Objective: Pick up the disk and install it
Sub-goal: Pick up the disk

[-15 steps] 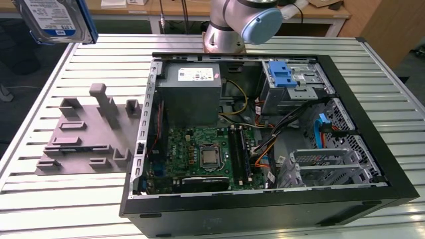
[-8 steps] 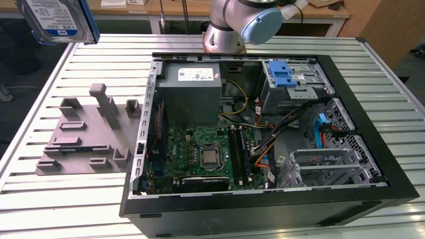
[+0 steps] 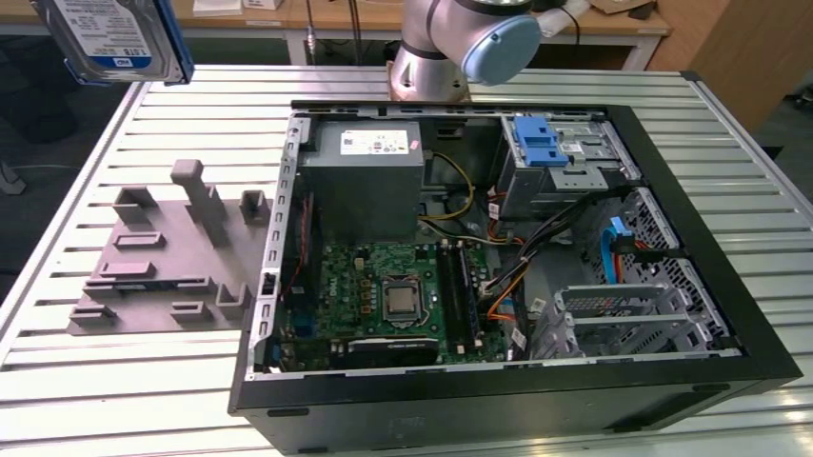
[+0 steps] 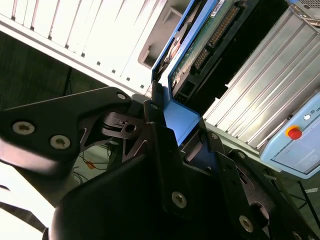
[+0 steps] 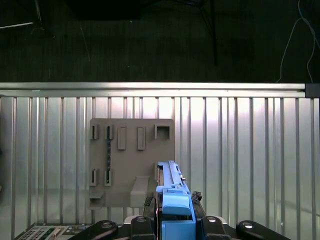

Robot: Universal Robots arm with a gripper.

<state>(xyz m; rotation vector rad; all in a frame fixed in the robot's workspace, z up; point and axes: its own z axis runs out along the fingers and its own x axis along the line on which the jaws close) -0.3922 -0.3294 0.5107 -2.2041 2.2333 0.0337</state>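
Note:
The disk (image 3: 114, 38) hangs high above the table at the exterior view's upper left, its white-and-blue label facing the camera and a blue frame along its edge. In the first wrist view the disk (image 5: 172, 192) shows edge-on, with the blue carrier clamped in my gripper (image 5: 172, 222) over the grey fixture plate (image 5: 132, 160). The second wrist view shows the disk's green circuit-board side (image 4: 207, 37) and the blue carrier held between my gripper's black fingers (image 4: 155, 117). The gripper (image 4: 177, 122) is shut on it.
An open black computer case (image 3: 508, 238) lies on the slatted metal table (image 3: 128, 381), with a grey power supply (image 3: 362, 171), a motherboard (image 3: 394, 295) and a silver drive cage with a blue latch (image 3: 553, 152) inside. The arm's base (image 3: 458, 48) stands behind the case.

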